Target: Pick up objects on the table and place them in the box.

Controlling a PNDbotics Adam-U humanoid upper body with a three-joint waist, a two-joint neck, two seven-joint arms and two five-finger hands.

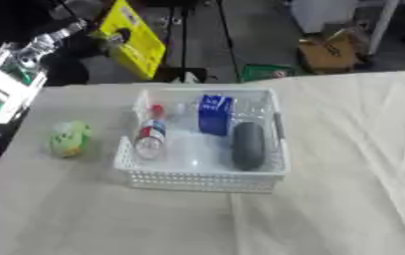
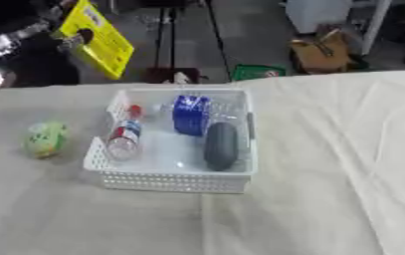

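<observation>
Fingers of left hand (image 1: 110, 42), beyond the table's (image 1: 345, 174) far-left corner: holding a yellow box. Basket (image 1: 201, 180) holds bottle (image 1: 151, 137), blue-labelled bottle (image 1: 214, 114), dark oblong (image 1: 248, 145).

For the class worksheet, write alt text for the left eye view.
A white perforated plastic basket on a cream cloth-covered table holds a clear bottle with a red cap, a clear bottle with a blue label and a dark grey oblong object. A green soft object lies outside, left of it.

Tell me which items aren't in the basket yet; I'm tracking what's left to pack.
The green item, lying on the cloth left of the basket, and the yellow box in the left hand. The bottle, blue-labelled bottle and dark grey object are already inside.
</observation>
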